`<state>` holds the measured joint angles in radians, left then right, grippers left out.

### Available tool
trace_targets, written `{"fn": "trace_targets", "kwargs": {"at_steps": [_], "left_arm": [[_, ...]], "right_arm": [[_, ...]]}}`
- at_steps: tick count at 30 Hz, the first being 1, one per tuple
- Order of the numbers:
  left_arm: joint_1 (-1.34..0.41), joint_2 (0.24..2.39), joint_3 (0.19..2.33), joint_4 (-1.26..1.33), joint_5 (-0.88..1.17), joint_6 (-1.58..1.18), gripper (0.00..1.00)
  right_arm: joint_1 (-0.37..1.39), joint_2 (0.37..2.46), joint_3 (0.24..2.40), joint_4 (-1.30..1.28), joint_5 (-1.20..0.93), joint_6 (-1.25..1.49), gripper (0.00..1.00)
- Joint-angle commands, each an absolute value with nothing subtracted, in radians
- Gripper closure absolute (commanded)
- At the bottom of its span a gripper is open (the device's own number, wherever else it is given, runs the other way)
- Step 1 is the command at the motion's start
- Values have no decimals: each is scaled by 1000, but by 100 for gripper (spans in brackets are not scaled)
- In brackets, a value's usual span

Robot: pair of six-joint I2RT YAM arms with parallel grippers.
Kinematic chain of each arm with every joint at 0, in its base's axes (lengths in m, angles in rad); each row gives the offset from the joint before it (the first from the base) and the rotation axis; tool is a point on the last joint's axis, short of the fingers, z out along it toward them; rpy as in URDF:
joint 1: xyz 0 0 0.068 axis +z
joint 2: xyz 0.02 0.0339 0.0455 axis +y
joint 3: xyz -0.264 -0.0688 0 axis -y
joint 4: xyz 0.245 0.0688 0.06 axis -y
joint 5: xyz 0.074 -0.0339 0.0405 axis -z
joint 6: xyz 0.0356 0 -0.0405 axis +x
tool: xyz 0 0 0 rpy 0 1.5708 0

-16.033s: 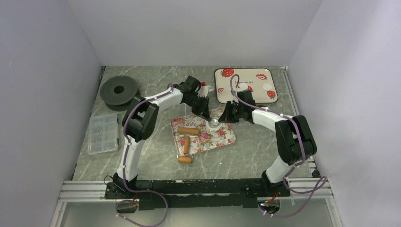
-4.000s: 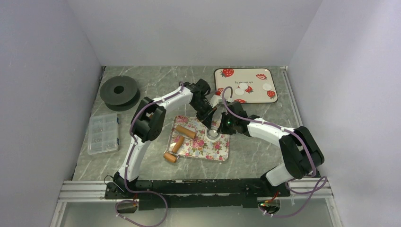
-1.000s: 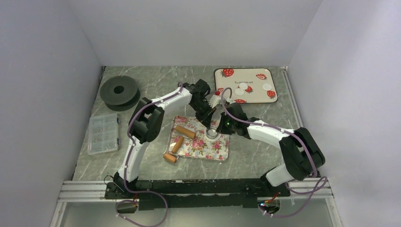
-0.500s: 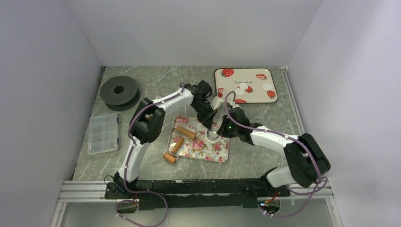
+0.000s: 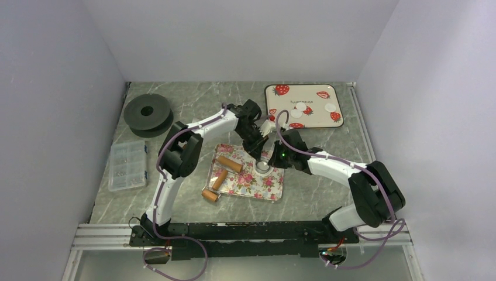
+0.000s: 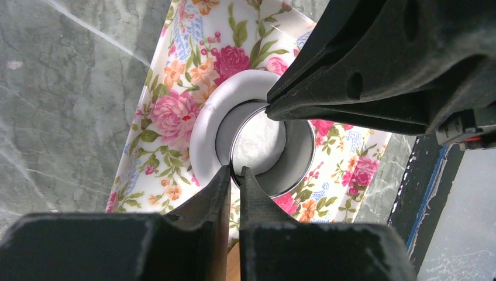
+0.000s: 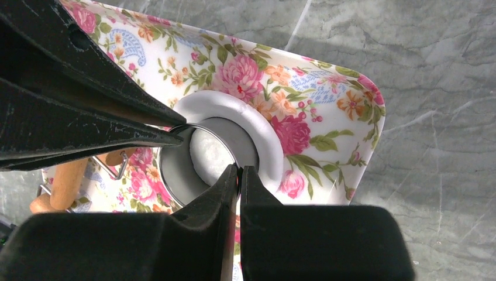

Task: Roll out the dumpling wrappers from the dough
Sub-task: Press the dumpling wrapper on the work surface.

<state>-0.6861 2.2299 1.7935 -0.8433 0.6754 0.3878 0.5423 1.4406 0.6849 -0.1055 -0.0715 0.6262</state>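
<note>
Your left gripper (image 6: 234,175) and right gripper (image 7: 240,175) each pinch the thin wall of the ring cutter (image 6: 298,158) from opposite sides, jaws almost closed. The cutter stands in the white dough (image 6: 202,129) near the far right corner of the floral tray (image 5: 257,187). The dumpling wrappers (image 5: 330,107) lie on the strawberry tray (image 5: 316,93), far right, well apart from the cutter.

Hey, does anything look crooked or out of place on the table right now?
The floral tray sits skewed to the table edges, and the wooden roller overhangs its near-left corner. Nothing looks spilled or broken.
</note>
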Motion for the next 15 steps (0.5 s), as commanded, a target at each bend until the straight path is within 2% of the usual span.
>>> {"fn": "trace_targets", "kwargs": {"at_steps": [1, 15], "left_arm": [[-701, 2249, 1810, -946, 601, 478, 85], [-698, 2224, 1852, -963, 637, 488, 78]], "right_arm": [[538, 1398, 706, -97, -39, 587, 99], [538, 1397, 797, -137, -75, 566, 88]]}}
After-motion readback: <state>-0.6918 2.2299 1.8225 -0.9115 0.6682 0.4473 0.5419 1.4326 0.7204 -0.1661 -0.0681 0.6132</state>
